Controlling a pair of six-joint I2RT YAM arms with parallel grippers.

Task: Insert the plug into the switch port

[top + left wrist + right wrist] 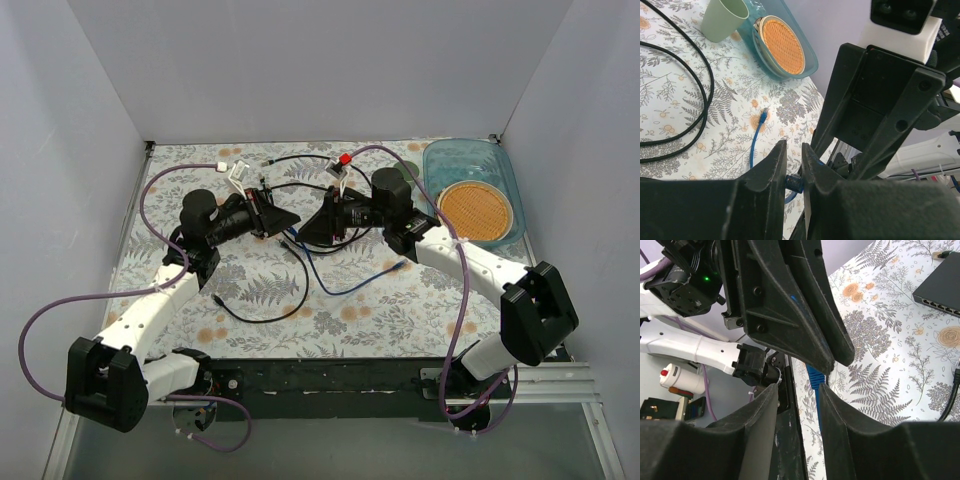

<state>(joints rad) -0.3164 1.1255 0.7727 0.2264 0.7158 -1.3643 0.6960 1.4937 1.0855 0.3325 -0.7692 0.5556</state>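
- While black left gripper [793, 150] pinches thin blue cable [754, 142] between narrow fingers, black right gripper [797, 390] faces it.
- Right fingers parted, cable in gap.
- Flat dark grey switch box [940, 282] lies apart.

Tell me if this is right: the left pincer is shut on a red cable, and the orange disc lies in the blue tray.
Not quite. The cable in the left pincer is blue, not red; the left wrist view shows it pinched between the nearly closed fingers. The rest is right: the orange disc lies in the blue tray.
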